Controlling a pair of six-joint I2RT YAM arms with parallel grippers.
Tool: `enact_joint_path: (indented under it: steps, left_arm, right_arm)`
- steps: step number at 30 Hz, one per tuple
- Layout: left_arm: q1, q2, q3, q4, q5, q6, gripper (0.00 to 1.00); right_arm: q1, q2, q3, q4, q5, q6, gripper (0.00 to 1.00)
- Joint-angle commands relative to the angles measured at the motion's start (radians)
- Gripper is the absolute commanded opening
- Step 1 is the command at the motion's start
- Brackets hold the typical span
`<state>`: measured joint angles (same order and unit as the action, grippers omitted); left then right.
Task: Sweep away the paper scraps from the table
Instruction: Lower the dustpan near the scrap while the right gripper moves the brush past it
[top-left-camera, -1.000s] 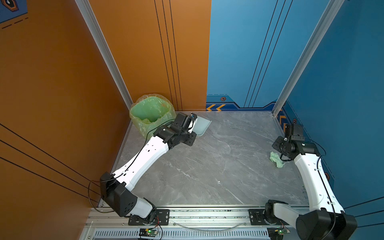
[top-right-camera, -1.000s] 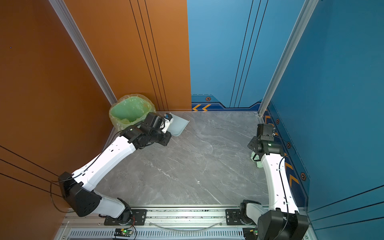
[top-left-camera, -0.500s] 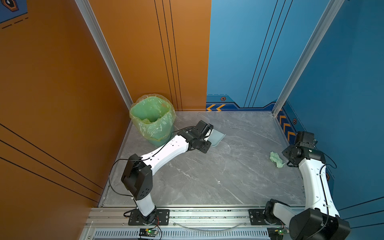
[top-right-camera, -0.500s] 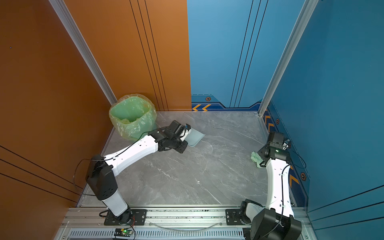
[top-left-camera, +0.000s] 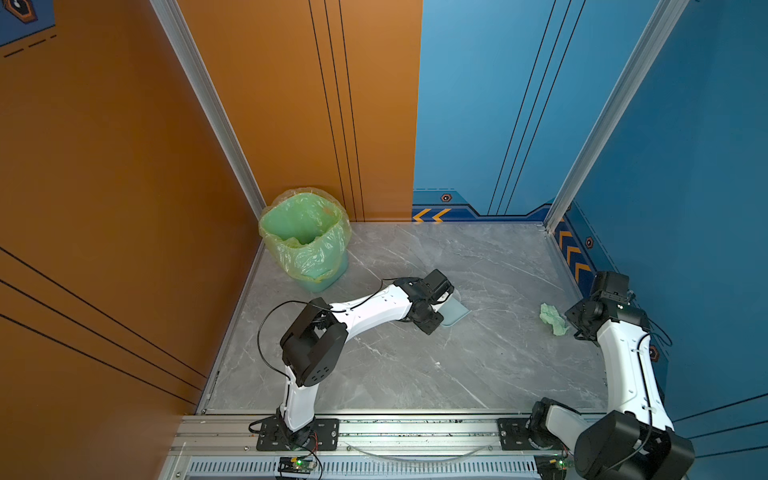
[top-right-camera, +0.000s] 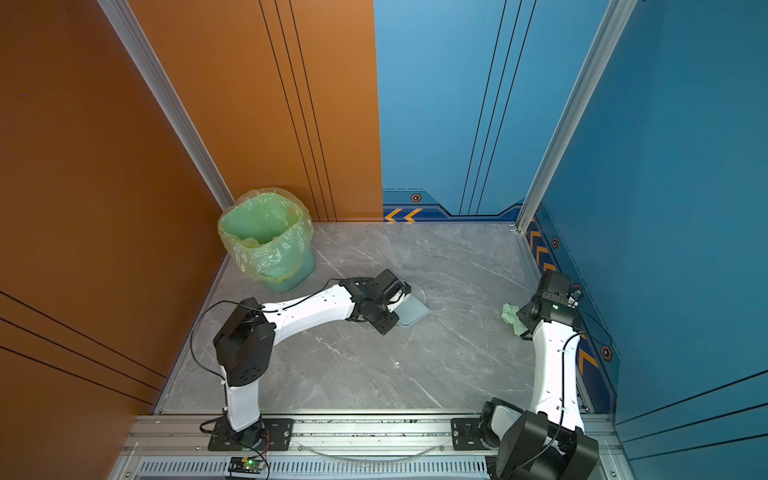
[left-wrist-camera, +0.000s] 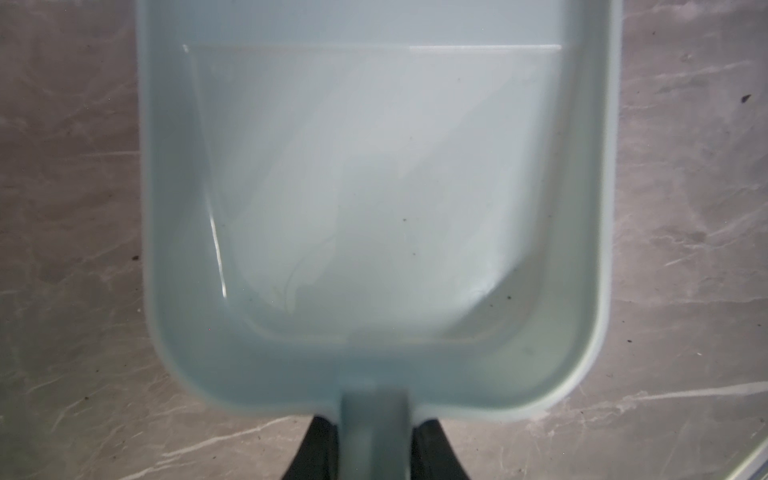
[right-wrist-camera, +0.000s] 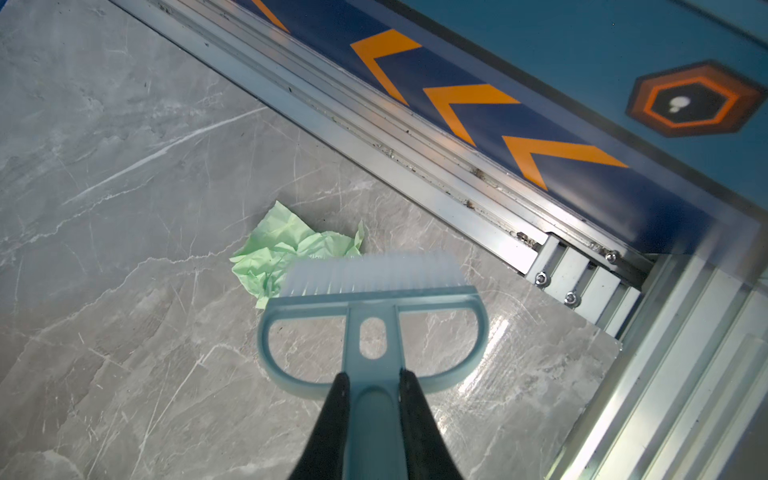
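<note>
- While clamped on the empty dustpan (top-left-camera: 455, 309), the left end effector (left-wrist-camera: 374, 449) sits over the middle of the surface (top-left-camera: 415, 365).
- Pale green paper scrap (top-left-camera: 552, 318) lies well to its right, near the rail (right-wrist-camera: 415, 174).
- Right end effector (right-wrist-camera: 371, 415), clamped on the brush (right-wrist-camera: 374, 299), is nearer; scrap at the bristles (right-wrist-camera: 374, 270), dustpan side.

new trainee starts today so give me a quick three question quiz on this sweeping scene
1. True or false: the dustpan held by the left gripper already has paper in it.
2. What does the right gripper hold? A) a sponge B) a brush C) a cloth
3. Fill in: the crumpled paper scrap lying on the table at the brush's bristles is pale ____.

Key: 1 false; 2 B; 3 green.
</note>
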<state>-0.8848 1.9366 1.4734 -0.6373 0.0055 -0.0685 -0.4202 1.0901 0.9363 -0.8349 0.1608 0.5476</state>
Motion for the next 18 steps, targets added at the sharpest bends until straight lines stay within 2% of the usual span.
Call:
enact_joint_path:
  steps: [1,9,18]
  left_arm:
    - [-0.014,0.027,0.010,0.019,0.013,0.013,0.00]
    - [-0.038,0.071,0.012,0.045,0.001,0.019,0.00]
    - [-0.051,0.122,0.055,-0.039,-0.013,0.031,0.00]
  right_arm:
    - [-0.009,-0.006,-0.020,0.021,-0.006,-0.004,0.00]
    - [-0.010,0.022,-0.036,0.043,-0.035,-0.006,0.00]
    - [0.010,0.039,-0.056,0.057,-0.058,-0.009,0.00]
